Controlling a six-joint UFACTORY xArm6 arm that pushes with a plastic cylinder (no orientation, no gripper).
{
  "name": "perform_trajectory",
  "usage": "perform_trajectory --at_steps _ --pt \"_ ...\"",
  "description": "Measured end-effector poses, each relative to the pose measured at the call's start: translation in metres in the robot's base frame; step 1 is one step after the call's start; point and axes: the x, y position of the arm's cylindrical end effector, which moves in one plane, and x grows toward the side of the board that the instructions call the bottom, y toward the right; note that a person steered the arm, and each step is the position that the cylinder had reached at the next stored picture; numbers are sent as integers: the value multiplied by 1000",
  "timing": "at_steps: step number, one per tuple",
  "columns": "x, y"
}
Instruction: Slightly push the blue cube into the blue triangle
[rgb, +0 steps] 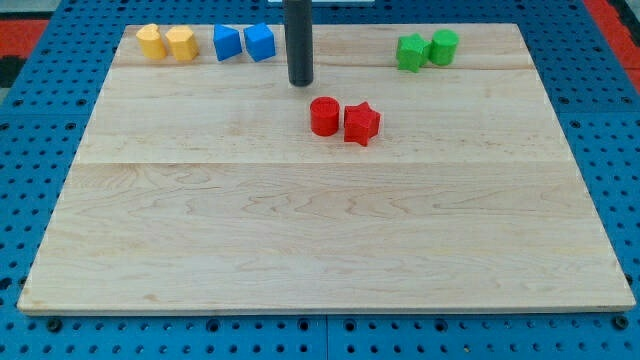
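Observation:
The blue cube (260, 42) sits near the view's top, left of centre. The blue triangle (227, 43) lies just to its left, and the two look almost touching. My tip (300, 82) is on the board to the right of and slightly below the blue cube, a short gap away from it. The rod rises straight up out of the view's top.
Two yellow blocks (167, 42) sit side by side at the top left. A red cylinder (324, 116) and a red star (361, 123) sit just apart near the centre, below my tip. Two green blocks (427, 49) sit at the top right. The wooden board (320, 240) lies on a blue pegboard.

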Motion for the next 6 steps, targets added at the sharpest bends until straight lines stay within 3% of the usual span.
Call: perform_trajectory --at_steps 1,2,4,6 --pt "-69 0" --pt "-86 -11" --pt "-87 -95" --pt "-84 -117"
